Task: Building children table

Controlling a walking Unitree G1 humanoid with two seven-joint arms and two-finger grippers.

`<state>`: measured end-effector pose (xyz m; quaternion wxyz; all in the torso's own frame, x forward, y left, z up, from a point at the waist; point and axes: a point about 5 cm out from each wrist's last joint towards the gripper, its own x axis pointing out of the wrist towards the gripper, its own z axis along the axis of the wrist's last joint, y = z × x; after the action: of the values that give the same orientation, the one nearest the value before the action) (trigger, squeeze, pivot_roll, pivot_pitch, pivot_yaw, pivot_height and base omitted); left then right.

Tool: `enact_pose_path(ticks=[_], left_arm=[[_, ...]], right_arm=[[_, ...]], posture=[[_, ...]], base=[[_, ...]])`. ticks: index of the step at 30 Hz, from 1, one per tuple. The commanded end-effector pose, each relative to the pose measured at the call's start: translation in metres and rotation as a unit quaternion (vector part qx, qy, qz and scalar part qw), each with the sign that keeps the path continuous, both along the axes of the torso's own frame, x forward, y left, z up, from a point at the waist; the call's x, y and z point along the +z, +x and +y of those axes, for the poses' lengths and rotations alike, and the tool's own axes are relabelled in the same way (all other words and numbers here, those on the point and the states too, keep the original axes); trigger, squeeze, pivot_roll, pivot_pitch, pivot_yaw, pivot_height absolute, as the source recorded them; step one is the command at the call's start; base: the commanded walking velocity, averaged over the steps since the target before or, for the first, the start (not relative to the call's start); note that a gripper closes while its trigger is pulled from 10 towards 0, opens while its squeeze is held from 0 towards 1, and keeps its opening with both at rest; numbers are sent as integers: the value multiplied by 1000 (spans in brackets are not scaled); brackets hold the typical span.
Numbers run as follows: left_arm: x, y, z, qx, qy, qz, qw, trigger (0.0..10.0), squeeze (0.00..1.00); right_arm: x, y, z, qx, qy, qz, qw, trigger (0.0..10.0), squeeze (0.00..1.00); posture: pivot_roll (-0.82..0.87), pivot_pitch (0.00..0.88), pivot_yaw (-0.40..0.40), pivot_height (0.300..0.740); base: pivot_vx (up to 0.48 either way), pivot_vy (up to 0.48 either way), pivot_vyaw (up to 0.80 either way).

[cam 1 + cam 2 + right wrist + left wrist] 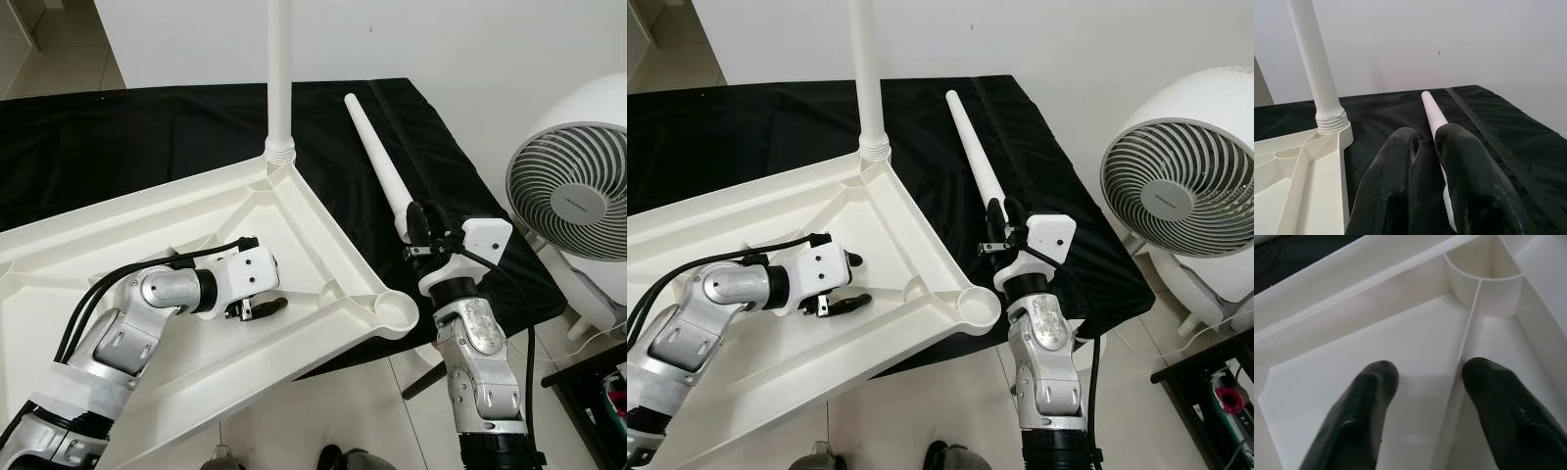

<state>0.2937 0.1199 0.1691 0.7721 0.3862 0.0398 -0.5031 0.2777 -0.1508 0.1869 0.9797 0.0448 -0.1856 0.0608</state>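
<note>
A white plastic tabletop (127, 211) lies upside down on a black cloth (118, 127). One white leg (281, 78) stands upright, screwed into its far corner. The near corner socket (397, 311) is empty. My left gripper (270, 272) is open inside the tabletop's underside, its fingers (1366, 396) on either side of a thin rib (1464, 352). A second white leg (377, 152) lies loose on the cloth to the right of the tabletop. My right gripper (419, 227) is partly open and empty above its thick near end, and the leg (1432, 115) runs away beyond the fingers.
A white floor fan (573, 191) stands close on the right, beside my right arm. The black cloth's right edge (490, 196) drops off toward pale floor tiles. A dark piece of furniture (598, 382) sits at the lower right. A white wall is behind.
</note>
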Motion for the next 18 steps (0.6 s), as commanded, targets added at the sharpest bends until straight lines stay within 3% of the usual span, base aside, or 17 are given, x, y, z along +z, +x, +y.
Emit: enact_pose_path(ticks=[1, 12, 18], left_arm=[[-2, 4, -3, 13, 1, -25, 1000, 0, 0], [-8, 6, -10, -32, 24, -25, 999, 0, 0], [-9, 14, -19, -65, 40, -33, 996, 0, 0]], right_arm=[[-1, -4, 0, -2, 0, 5, 1000, 10000, 0], [-3, -7, 0, -8, 3, 8, 1000, 10000, 0], [-3, -10, 1, -15, 9, 9, 1000, 10000, 0]], posture=[[106, 115, -14, 740], [95, 116, 0, 740], [84, 118, 20, 740]], base=[[0, 0, 0], [0, 0, 0], [0, 0, 0]])
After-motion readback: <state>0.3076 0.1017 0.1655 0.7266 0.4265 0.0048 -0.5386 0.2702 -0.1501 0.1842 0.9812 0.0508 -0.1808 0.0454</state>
